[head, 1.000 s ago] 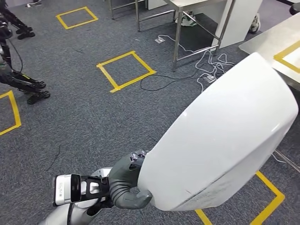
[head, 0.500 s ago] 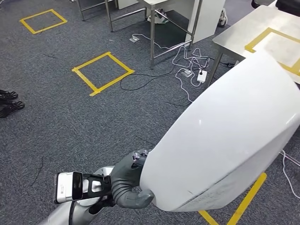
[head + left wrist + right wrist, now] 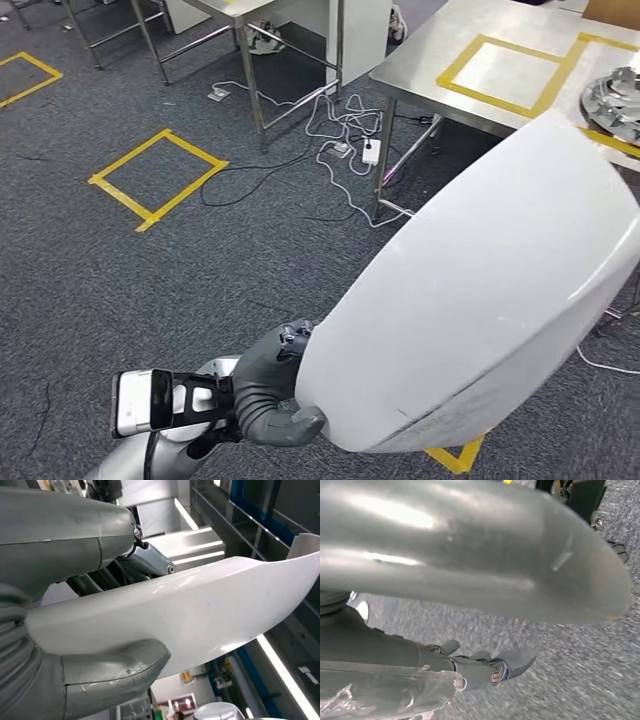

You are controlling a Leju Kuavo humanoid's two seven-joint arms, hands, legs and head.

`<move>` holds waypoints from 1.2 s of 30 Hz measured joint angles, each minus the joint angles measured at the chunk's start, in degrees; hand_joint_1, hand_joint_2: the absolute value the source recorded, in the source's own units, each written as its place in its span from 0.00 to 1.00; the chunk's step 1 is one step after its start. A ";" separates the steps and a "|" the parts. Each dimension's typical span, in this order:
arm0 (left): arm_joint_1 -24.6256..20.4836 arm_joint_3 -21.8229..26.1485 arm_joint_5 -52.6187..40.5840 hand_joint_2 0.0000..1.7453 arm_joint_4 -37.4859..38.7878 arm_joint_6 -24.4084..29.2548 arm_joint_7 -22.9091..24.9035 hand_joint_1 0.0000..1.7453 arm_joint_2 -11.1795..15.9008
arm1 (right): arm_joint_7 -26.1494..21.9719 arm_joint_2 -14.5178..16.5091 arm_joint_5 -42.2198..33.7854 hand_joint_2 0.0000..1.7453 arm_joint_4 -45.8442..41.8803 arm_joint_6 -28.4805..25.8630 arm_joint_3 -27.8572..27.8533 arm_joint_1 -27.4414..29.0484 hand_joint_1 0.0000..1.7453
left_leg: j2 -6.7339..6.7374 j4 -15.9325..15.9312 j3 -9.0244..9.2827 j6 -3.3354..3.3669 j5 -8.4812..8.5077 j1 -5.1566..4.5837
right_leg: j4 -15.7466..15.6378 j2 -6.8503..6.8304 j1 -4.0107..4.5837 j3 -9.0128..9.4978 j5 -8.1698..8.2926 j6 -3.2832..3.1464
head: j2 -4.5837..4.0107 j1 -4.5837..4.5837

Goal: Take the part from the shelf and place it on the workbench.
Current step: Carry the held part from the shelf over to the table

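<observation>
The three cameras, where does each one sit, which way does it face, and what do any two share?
Head view: high on the body, facing forward and down at the carpet, the workbench and the white part; left hand shows.
Left wrist view: behind the left hand, looking along the part it holds.
Right wrist view: behind the right hand, facing the carpet.
Head and left wrist views share the part and left hand.

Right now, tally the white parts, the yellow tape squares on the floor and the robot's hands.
white part: 1
yellow tape squares on the floor: 3, two of them partly cut off or covered
robot hands, left hand and right hand: 2
Total: 6
</observation>
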 joint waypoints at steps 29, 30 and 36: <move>-0.75 -1.06 -0.05 1.00 0.22 0.01 0.33 1.00 -0.05 | 0.55 -0.20 0.52 0.00 -0.02 0.22 0.00 0.08 0.00 | 1.36 5.53 -2.56 0.05 -3.35 -0.25 | 0.10 -0.86 0.04 -0.04 -0.09 -0.37 | 0.00 0.54; -0.76 -1.13 -0.04 1.00 0.23 -0.02 0.36 1.00 -0.04 | 0.52 -0.20 0.56 0.00 -0.02 0.24 -0.01 0.08 0.00 | 0.70 2.24 -1.18 0.14 -1.03 -0.16 | 0.10 -0.09 -0.02 -0.01 -0.04 -0.24 | 0.00 0.54; -0.97 -1.43 -0.45 1.00 0.38 0.72 1.15 1.00 -0.10 | 0.03 -0.15 0.82 0.00 0.00 0.43 0.00 0.41 0.00 | -2.14 -8.18 3.28 1.39 2.91 0.22 | -0.17 2.94 -0.22 -1.00 0.40 1.71 | 0.00 0.54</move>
